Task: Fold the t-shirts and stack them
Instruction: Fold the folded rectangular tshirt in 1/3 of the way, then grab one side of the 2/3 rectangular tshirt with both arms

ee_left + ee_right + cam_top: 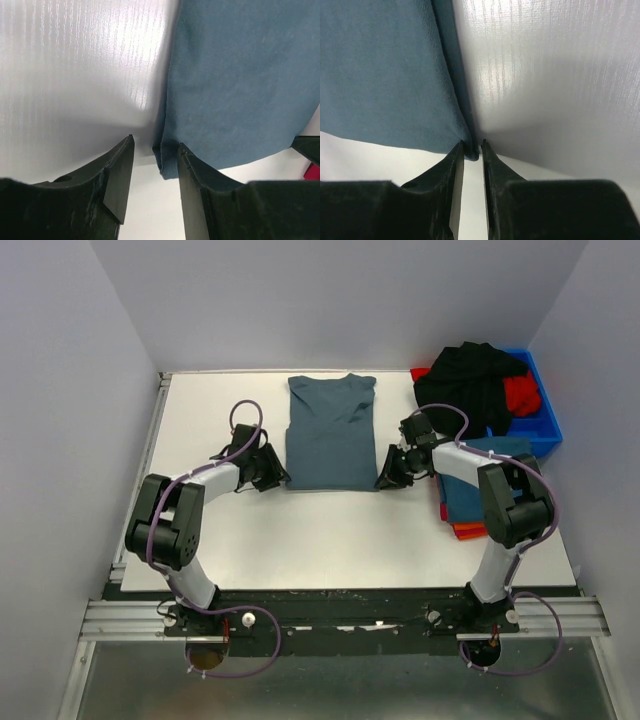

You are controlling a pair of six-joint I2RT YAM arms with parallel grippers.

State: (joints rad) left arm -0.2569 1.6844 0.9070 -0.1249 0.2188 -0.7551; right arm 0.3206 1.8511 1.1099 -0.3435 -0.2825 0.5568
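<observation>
A blue-grey t-shirt (pixel 330 435) lies flat on the white table (pixel 330 540), folded to a broad, nearly square shape with its collar at the far end. My left gripper (pixel 275 477) is at its near left corner. In the left wrist view the gripper (pixel 156 142) is open, with the shirt (pixel 240 75) corner hanging between the jaws. My right gripper (pixel 388 478) is at the near right corner. In the right wrist view the gripper (pixel 472 145) has its jaws closed to a narrow gap on the corner of the shirt (pixel 385 75).
A stack of folded shirts (pixel 500 452), teal on top and orange below, lies at the right under my right arm. A blue bin (pixel 548 425) at the back right holds black and red clothes (pixel 475 375). Grey walls stand round the table.
</observation>
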